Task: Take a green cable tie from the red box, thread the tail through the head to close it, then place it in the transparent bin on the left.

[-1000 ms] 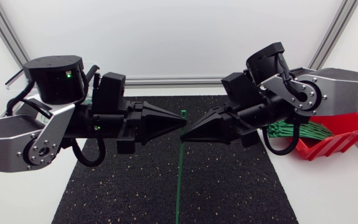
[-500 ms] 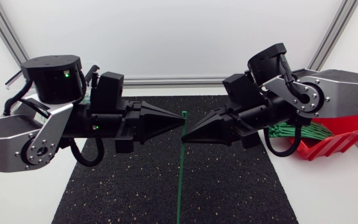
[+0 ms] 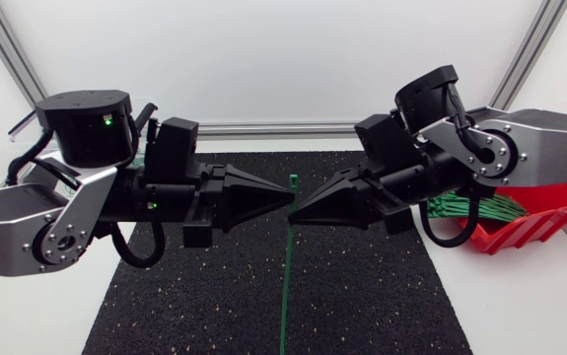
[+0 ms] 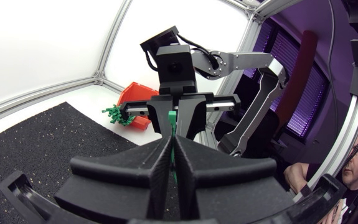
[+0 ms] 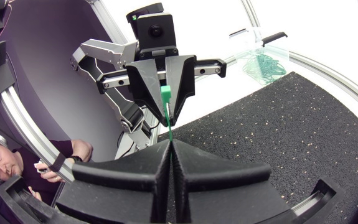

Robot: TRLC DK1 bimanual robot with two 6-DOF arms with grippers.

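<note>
Change: since the earlier frame your right gripper [image 3: 293, 214] has stayed in place, and the two tips still stand almost nose to nose. The tie has hardly moved.
Right claw: the fingers are pressed together and clamped on the green cable tie [image 3: 285, 276] just below its head [image 5: 165, 93], which sticks out free past the tips.
Left claw: the fingers are also together. A green strip shows in the slit between them in the left wrist view, so I judge it pinches the same tie.
Tie: it hangs in the air between both tips, over the black mat [image 3: 362, 296]. The long tail runs toward the near edge and is not yet threaded.
Handling: it is very light, thin, springy plastic, and smooth, so it can slide or twist between the pads. Take it with the flat side against the pads, one grip close below the head and the other near the tail end, so the tail does not whip.
Around: the red box [image 3: 549, 212] with more ties is behind the right arm. The transparent bin [image 5: 259, 53] is behind the left arm.
</note>
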